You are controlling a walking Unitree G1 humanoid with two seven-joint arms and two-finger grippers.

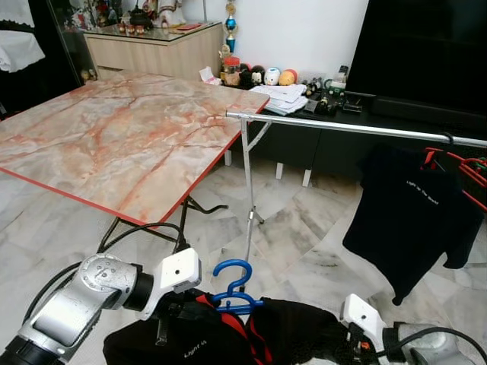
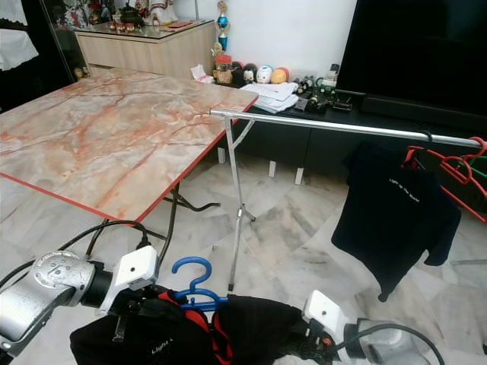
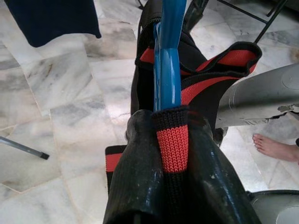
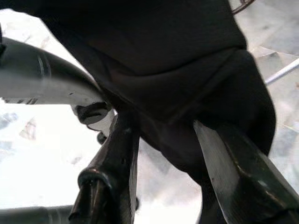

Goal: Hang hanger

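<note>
Left claw [image 3: 170, 154] clamped tight, right claw [image 4: 163, 154] spread, both arms low.

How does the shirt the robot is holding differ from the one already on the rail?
The held shirt sits low between the left end effector and right end effector, bunched, on a blue hanger; the hung shirt drapes full length from the rail. The held shirt shows red trim at the collar; the hung shirt looks plain there. Both are black with small white lettering.
</note>
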